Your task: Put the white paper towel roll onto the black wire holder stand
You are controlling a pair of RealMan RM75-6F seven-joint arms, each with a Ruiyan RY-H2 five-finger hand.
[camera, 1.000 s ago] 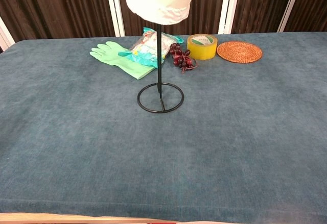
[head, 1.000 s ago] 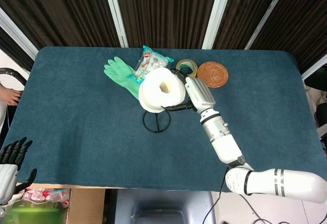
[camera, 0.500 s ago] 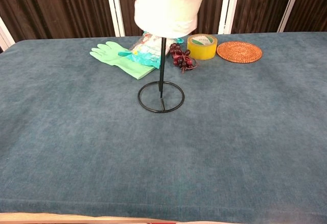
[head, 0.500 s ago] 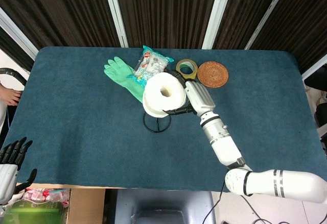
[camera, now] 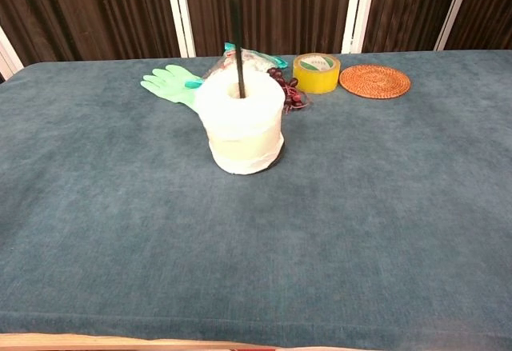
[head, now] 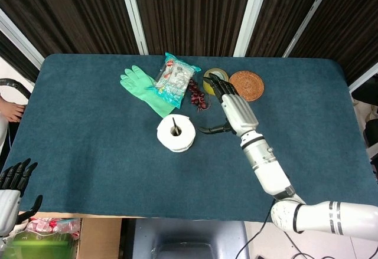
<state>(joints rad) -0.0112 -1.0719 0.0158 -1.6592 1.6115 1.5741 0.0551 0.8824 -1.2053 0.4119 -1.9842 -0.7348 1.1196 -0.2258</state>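
Dropped within 1 second: white paper towel roll (camera: 240,127) now seated on black wire holder stand (camera: 235,35), rod through core. Right hand (head: 232,108) released, fingers apart, just beside. Task apparently done. Left hand (head: 13,191) idle, fingers spread.

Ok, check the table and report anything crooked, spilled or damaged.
One thing is crooked. The paper towel roll leans left with the wire holder stand, the rod through its core. The right hand is off it, holding nothing. Green glove, snack bag, grapes, tape and coaster lie intact.
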